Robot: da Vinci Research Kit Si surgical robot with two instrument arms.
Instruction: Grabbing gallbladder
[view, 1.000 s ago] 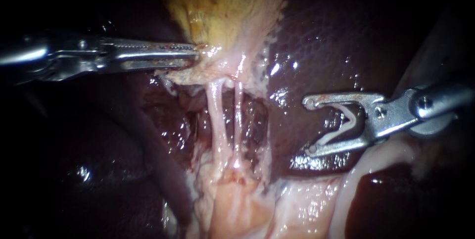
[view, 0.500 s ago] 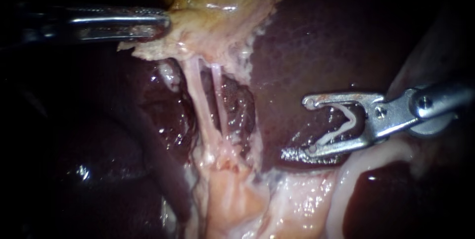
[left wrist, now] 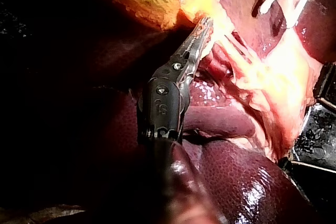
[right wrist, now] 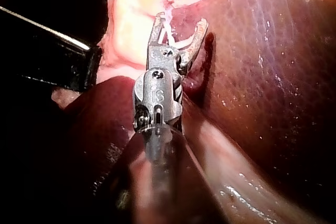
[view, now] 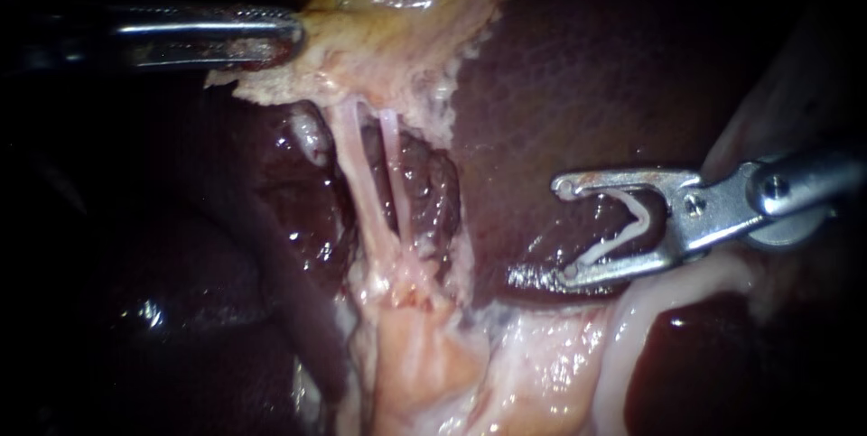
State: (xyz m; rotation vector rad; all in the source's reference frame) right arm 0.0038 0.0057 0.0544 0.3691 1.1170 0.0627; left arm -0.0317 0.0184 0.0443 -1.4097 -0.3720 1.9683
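At the upper middle of the endoscope view sits the gallbladder (view: 397, 3), a yellow-tan, wet sac with a ragged, fibrous lower edge. My left instrument (view: 293, 36) comes in level from the left. Its long, narrow, ridged steel jaws lie together on the gallbladder's left edge, pinching that frayed rim from both sides. The left wrist view shows the same grip, with the jaw tips buried in bright yellow tissue.

Below the gallbladder two strands run down side by side, close but apart: a thicker tube (view: 357, 183) and, just to its right, a thinner tube (view: 391, 156). Both are pale pink, glossy and taut, and both end in a lump of salmon-coloured fatty tissue (view: 424, 364) at the lower middle. Behind and around them lies the liver (view: 578, 84), dark maroon, smooth and finely mottled, with wet glints.

My right instrument (view: 564, 230) enters from the right and sits over the liver, well apart from both tubes and the gallbladder. Its short, squared metal jaws stand wide apart and hold a white V-shaped clip (view: 643, 222) between them, one leg against each jaw, the open end facing the tubes. Bare liver surface lies between these jaws and the tubes. A pale cord (view: 632, 328) of rounded tissue curves under the lower jaw toward the bottom edge.
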